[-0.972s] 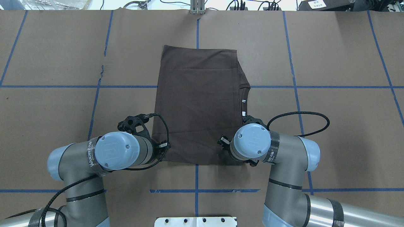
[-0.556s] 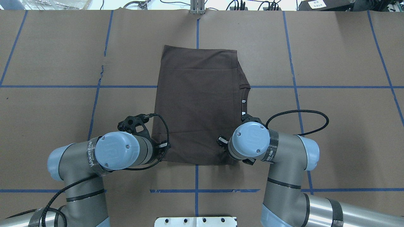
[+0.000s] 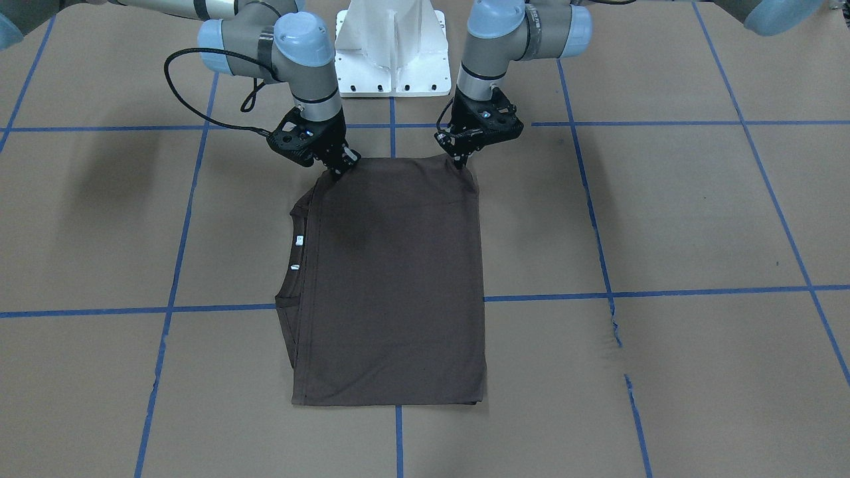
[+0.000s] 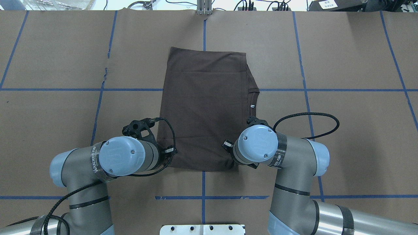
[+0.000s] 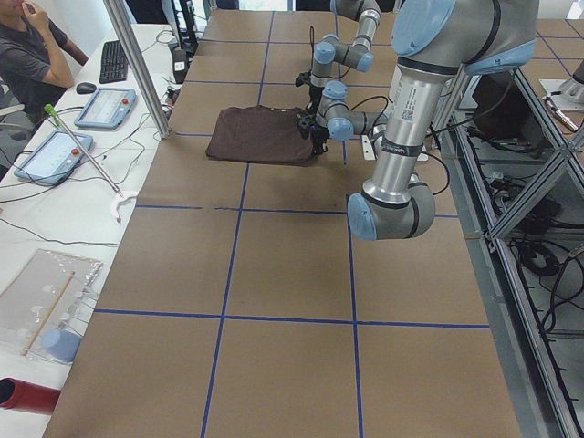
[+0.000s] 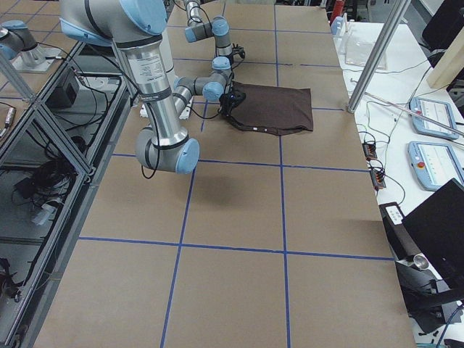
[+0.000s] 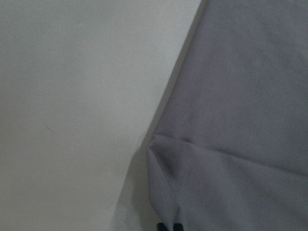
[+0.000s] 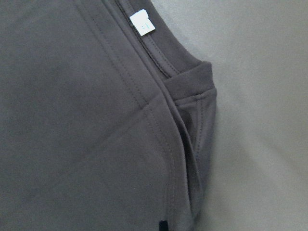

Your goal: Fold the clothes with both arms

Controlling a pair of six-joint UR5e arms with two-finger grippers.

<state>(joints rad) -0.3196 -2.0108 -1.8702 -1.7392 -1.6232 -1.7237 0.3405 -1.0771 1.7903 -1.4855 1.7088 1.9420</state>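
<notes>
Cannot see overhead left gripper [image 3: 459,161] or right gripper [image 3: 337,174] tips, nor T-shirt [image 3: 392,279] corners beneath the wrists [image 4: 122,160].

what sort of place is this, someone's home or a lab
Most likely a robotics lab: a left arm and a right arm work at a table gridded with blue tape, with control tablets on a side bench.

A black strap [image 4: 97,160] wrapping the left arm [image 4: 85,189] is carrying pale lettering that is reading "WANJEED", with further characters after it too small to make out. A like strap [image 4: 282,150] on the right arm [image 4: 294,195] is showing print as well, unreadable. The T-shirt [image 4: 202,107] is bearing a white neck label [image 8: 142,22] whose faint marks are blurring past reading.
</notes>
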